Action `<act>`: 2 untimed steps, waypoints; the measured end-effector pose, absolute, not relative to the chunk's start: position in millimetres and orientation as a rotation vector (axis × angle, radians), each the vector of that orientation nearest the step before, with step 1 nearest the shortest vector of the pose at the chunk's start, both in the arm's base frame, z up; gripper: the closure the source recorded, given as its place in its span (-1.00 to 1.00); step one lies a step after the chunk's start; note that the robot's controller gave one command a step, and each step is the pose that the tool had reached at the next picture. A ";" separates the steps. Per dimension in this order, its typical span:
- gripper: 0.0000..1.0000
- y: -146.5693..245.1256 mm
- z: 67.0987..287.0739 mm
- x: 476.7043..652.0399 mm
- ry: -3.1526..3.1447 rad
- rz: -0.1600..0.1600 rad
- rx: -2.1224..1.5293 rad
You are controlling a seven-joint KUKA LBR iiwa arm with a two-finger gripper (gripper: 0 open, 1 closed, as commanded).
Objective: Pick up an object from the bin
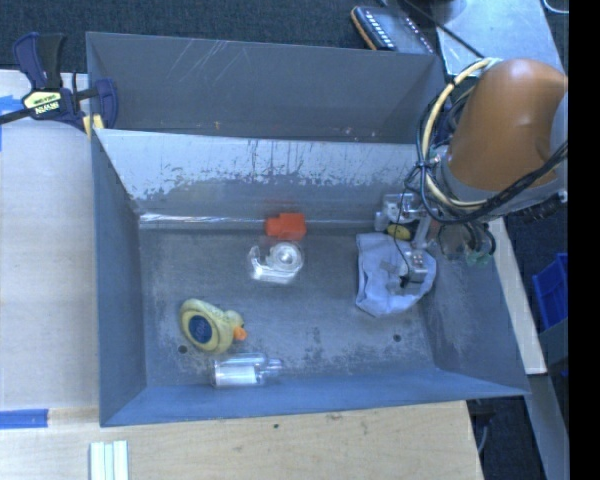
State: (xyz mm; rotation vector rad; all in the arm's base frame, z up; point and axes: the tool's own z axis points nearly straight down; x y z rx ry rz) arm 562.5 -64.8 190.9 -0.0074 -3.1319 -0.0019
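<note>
**Camera view.** The end effector [413, 266] is found low at the right edge of the bin [120, 268]. It is set directly over a crumpled pale blue cloth [382, 286] and appears to be against the cloth's upper right part. Whether it is spread or pressed together cannot be told.

**Hazards, as judged.** The cloth is limp and folded, so only a thin fold may be caught and then lost on lifting. The sloped right wall is close, and scraping against it is possible.

**Materials.**
- The bin is scuffed grey metal.
- A squared orange block [285, 226] is noted at the far edge of the floor.
- A rounded clear plastic piece [276, 261] lies just beside the block.
- A smooth yellow duck-shaped toy [210, 326] sits toward the near-left corner.
- A small clear bottle [242, 371] lies on its side by the near edge.

All four are well apart from the end effector.
</note>
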 end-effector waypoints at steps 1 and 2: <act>-1.00 -64.5 195.7 564.1 -3.140 -0.001 -0.004; -1.00 -88.1 115.9 581.8 -3.125 -0.004 0.216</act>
